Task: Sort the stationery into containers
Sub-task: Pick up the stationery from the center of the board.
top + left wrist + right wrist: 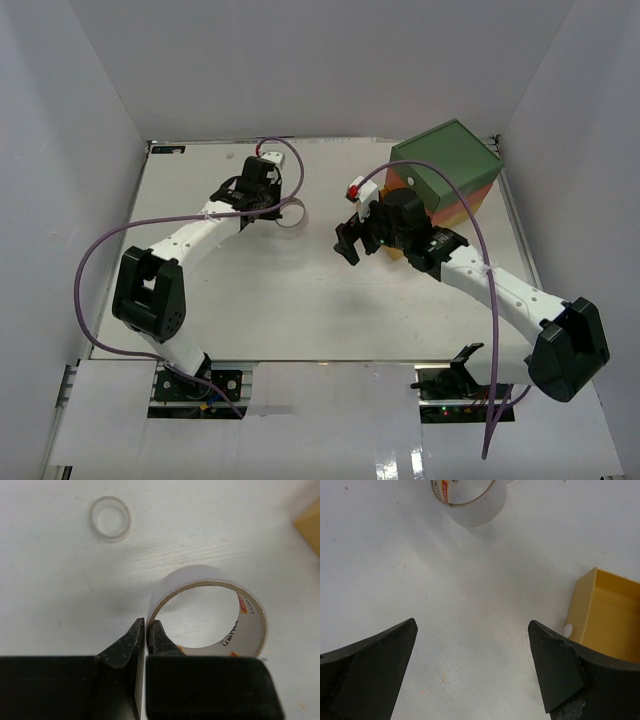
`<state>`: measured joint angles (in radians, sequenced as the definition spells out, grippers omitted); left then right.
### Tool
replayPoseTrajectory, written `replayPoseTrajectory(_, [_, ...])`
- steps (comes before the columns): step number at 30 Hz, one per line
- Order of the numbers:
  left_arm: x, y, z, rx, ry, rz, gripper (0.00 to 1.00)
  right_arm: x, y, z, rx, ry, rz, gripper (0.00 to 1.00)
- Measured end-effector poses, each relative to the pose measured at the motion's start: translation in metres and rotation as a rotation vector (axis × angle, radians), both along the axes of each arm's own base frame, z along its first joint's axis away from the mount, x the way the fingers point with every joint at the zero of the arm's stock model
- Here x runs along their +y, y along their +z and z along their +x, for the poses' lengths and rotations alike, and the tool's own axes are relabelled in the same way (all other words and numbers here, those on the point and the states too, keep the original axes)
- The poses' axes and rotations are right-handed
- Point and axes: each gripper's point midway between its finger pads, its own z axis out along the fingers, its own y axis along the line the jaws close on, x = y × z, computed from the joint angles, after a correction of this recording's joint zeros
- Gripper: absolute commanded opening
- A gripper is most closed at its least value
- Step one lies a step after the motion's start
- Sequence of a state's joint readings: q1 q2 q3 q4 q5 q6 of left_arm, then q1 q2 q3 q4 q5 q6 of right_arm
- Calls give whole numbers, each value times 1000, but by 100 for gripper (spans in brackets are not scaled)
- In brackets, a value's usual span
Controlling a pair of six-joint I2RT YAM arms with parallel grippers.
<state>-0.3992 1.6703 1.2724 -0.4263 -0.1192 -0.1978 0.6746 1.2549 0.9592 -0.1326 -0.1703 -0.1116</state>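
Left wrist: L gripper (pixel 147 630) is pinched tight on wall of beige tape roll (pixel 200 576), mid-table. Clear roll (pixel 125 527) is seen lying flat beyond, apart. R gripper (pixel 472 625) is spread wide, nothing held, bare tabletop (pixel 470 580) below. To its right yellow drawer (pixel 610 605) is pulled out; chest (pixel 450 165) is set at far-right corner.

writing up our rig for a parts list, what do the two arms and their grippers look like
Both arms are alike: white tube links, as on the left arm and right arm, joined by bulky black joint housings. A purple cable loops along each. The left gripper and right gripper have matte black wedge-shaped fingers.
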Motion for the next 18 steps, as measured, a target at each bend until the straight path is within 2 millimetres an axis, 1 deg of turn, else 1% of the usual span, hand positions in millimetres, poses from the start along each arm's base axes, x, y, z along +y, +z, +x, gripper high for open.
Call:
replayPoseTrajectory(3, [-27, 20, -15, -49, -72, 3, 0, 13, -6, 2, 45, -40, -1, 100])
replayPoseTrajectory(4, [-34, 24, -20, -59, -91, 3, 0, 17, -8, 3, 59, -53, 1, 95])
replayPoseTrajectory(7, [-47, 30, -32, -74, -121, 9, 0, 27, -12, 7, 101, -104, 11, 94])
replayPoseTrajectory(12, [-56, 22, -46, -59, -130, 21, 0, 35, -17, 17, 159, -196, 23, 90])
replayPoseTrajectory(14, [-58, 19, -51, -46, -130, 21, 0, 37, -18, 24, 177, -237, 30, 88])
replayPoseTrajectory(18, [-61, 17, -52, -39, -115, 3, 0, 42, -16, 36, 198, -296, 42, 82])
